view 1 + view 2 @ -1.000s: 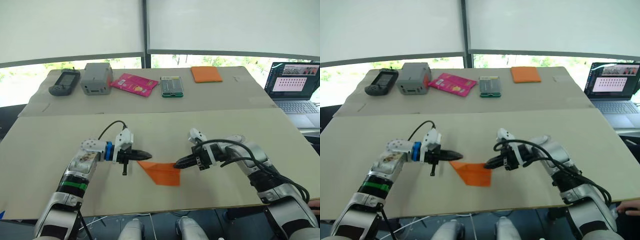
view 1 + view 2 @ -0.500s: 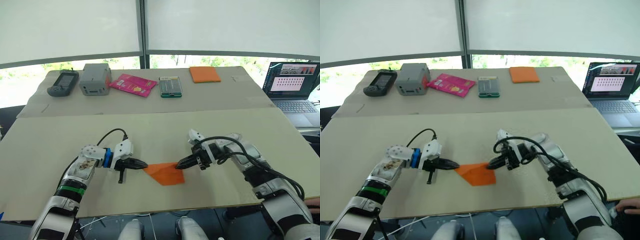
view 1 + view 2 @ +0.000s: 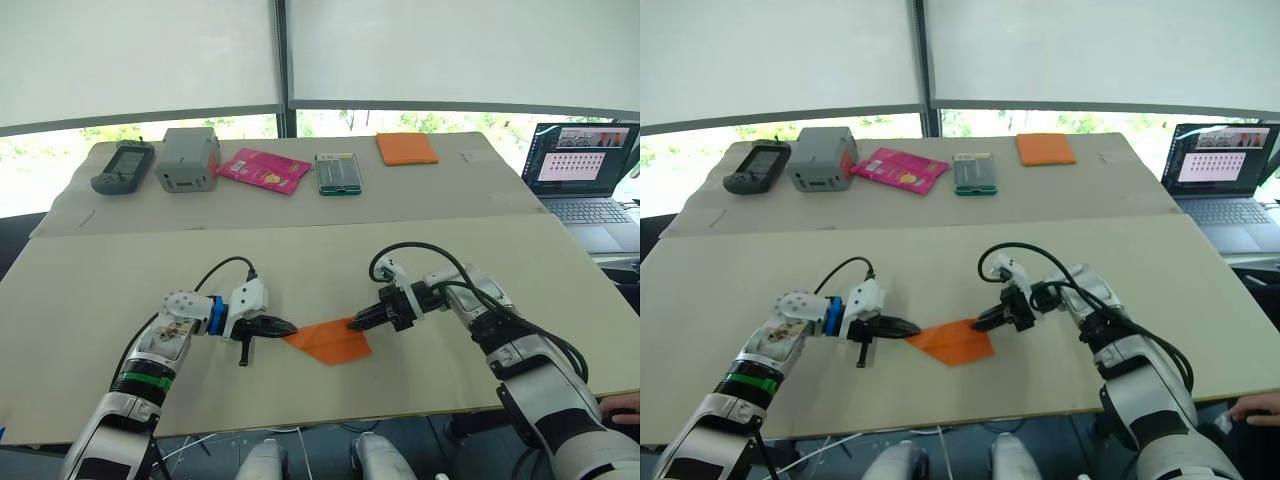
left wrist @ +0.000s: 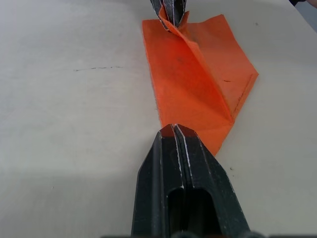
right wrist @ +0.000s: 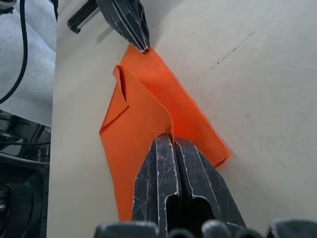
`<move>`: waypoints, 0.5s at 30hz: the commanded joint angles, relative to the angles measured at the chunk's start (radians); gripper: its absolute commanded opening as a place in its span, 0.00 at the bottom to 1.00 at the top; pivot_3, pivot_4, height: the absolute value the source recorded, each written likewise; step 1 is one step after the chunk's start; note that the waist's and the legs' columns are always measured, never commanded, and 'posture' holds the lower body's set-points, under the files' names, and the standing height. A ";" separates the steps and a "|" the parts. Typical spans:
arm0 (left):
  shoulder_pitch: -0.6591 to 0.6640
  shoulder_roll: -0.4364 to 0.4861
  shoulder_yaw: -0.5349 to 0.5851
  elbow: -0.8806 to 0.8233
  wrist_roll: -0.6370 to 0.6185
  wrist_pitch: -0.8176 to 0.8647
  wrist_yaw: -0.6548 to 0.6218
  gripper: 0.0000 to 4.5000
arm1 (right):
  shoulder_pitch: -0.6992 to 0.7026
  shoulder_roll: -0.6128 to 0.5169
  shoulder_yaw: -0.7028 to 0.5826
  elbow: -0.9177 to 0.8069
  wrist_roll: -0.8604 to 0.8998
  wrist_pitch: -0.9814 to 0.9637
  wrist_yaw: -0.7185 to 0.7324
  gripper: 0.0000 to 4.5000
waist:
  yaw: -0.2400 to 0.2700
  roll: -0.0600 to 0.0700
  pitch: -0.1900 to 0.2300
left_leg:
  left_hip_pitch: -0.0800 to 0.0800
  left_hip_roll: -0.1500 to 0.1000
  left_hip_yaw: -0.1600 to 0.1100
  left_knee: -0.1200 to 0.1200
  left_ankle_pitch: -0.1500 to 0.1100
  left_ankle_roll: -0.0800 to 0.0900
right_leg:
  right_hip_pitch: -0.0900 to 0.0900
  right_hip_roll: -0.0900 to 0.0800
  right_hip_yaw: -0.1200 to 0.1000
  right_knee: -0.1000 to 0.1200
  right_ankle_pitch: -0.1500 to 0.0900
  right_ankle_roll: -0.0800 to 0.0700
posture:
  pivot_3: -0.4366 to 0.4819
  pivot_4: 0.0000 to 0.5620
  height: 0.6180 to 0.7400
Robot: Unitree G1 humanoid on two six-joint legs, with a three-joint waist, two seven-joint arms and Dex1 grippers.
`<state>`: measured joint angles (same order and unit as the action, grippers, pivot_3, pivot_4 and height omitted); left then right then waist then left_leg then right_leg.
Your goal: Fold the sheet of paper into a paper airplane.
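Between two closed grippers on the table, the folded paper lies pinched: left gripper clamps one corner, right gripper the opposite edge.

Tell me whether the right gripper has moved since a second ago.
Yes. The right gripper, shut on the sheet of paper, has shifted slightly away from the table's near edge.

Laptop beside table bearing pink packet.
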<state>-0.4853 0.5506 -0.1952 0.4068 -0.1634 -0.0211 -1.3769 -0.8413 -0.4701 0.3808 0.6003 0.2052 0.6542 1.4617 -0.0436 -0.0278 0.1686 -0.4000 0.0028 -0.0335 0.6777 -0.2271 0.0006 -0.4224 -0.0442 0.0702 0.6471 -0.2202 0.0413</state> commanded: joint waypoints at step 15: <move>-0.016 -0.062 0.083 -0.132 -0.163 0.104 0.018 0.00 | -0.029 0.032 -0.003 0.157 -0.048 0.037 0.005 0.01 | 0.001 -0.001 -0.001 | 0.002 0.000 0.000 0.001 0.000 0.000 | 0.002 0.000 0.000 0.000 0.000 0.000 | 0.48 0.27 1.00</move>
<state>-0.4879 0.4928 -0.1428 0.3465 -0.2686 0.0469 -1.3571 -0.8924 -0.4391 0.3605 0.7189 0.1877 0.6875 1.4639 -0.0431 -0.0293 0.1676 -0.3980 0.0032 -0.0336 0.6782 -0.2271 0.0006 -0.4201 -0.0440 0.0701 0.6470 -0.2199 0.0414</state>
